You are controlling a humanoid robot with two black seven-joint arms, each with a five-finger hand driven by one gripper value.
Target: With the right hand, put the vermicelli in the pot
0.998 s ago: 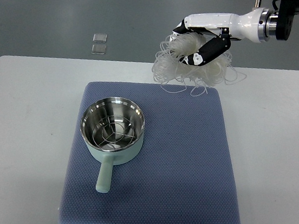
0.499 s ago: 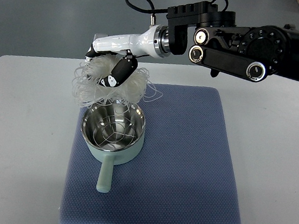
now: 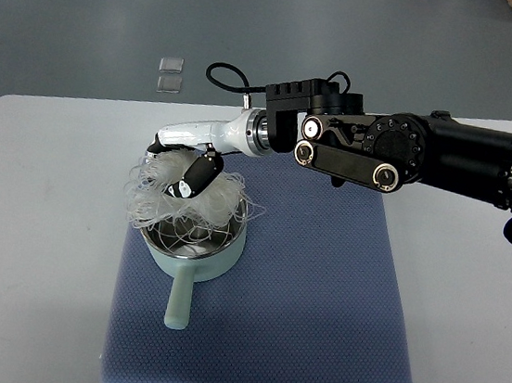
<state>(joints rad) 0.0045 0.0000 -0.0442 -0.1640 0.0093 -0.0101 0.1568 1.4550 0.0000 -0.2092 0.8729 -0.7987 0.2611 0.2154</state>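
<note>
Right hand [image 3: 188, 157] clenched around the vermicelli [image 3: 181, 196], palm down, reaching in from the right edge across the upper middle of the frame. Sits directly over the pot [image 3: 194, 257], left of centre, so that whatever drops goes inside the rim and not onto the cloth. Holds the bundle from the top, letting the pale tangle hang below the fingers [image 3: 194, 176]; lower strands already inside the steel bowl, resting on or near the wire rack at the bottom. Spills a good fringe of loops over the pot's upper-left rim, out toward the white table [image 3: 37, 221] — too wide and springy a nest for the opening. Probably explains the low, centred grip: pressing the bulk down the middle and trusting the loose ends to follow.

Keeps the pot's pale green handle [image 3: 179, 299] pointing toward the bottom of the frame, clear of the arm's path, with the pot planted on the blue mat [image 3: 317, 302], likely there to stop it sliding. Shows no left arm anywhere.

Looks close to done: bundle lowered, only the letting-go left. Risks strands clinging to the fingers on the way up, or the overhang dragging the whole clump back out over the rim.
</note>
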